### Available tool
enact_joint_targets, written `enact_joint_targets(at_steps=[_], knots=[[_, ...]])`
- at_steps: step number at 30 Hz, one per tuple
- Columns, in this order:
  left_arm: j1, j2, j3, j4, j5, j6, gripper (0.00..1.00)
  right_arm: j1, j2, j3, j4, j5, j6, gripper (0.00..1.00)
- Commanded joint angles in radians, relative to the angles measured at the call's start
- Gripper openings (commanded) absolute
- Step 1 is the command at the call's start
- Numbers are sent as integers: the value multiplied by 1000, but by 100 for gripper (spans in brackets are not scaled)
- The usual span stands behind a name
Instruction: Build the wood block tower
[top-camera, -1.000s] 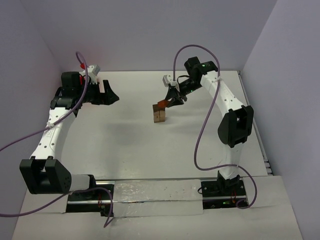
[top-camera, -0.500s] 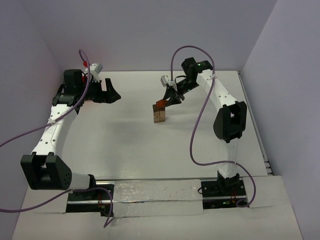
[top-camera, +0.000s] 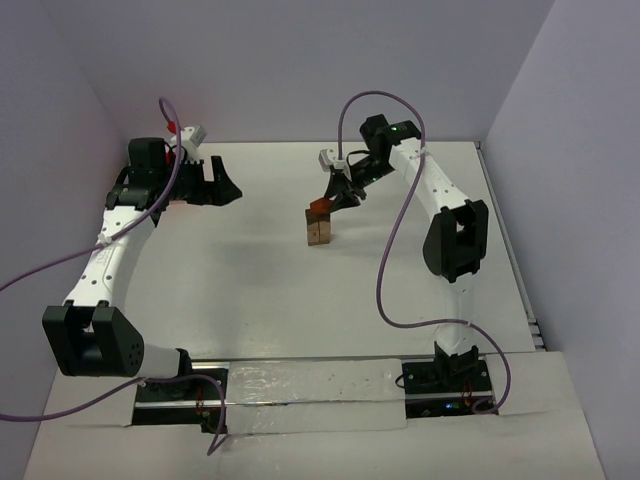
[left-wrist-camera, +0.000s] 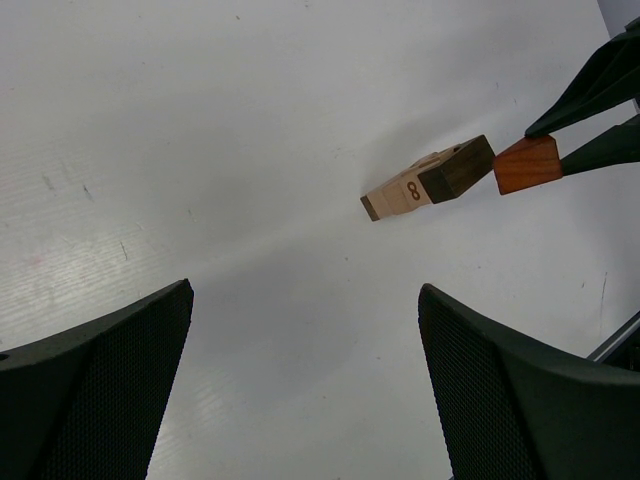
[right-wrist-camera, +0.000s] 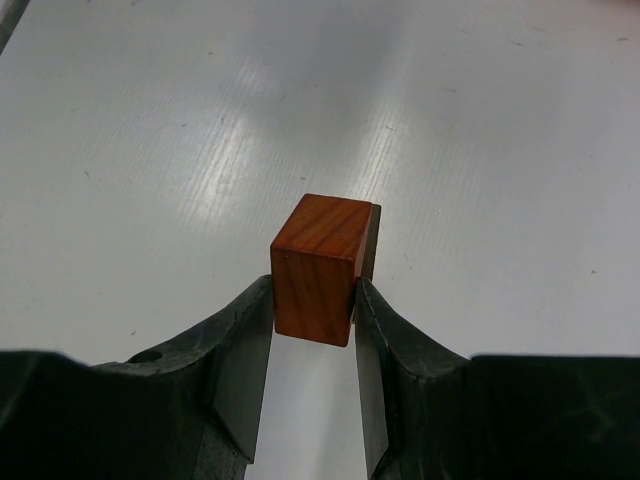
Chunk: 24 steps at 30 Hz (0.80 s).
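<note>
Nearest the viewer, the two arm bases (top-camera: 445, 385) sit side by side at the front edge of the white table (top-camera: 250, 300), with purple cables (top-camera: 395, 270) looping up from each. The left arm reaches up the left side of the table. Its left gripper (top-camera: 224, 190) hangs over bare tabletop with the jaws spread wide and nothing between them, and its fingers (left-wrist-camera: 100, 400) are well to the left of the stack. Toward the middle of the table stands the wood block tower (top-camera: 319, 232), a short, narrow, upright column. The left wrist view shows a light tan block stamped with a figure-eight mark, a thin brown piece beneath it and a dark brown block (left-wrist-camera: 456, 168) on top. Just over the tower, the right gripper (top-camera: 330, 202), on the arm arching in from the right, is clamped on a reddish-brown block (right-wrist-camera: 320, 265), with both fingers (right-wrist-camera: 235, 345) pressed flat against its sides. That block hangs just above the tower's dark top, and a thin gap shows between the two. Pale lilac walls (top-camera: 300, 70) close in the table at the back and sides.
</note>
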Motion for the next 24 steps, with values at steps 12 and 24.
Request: enact_joint_targets(at_steps=[12, 24], knots=[[-7, 23, 60, 35, 22, 2, 99, 14, 33, 55, 25, -21, 18, 2], [-7, 40, 77, 37, 21, 4, 99, 14, 44, 53, 51, -22, 34, 4]])
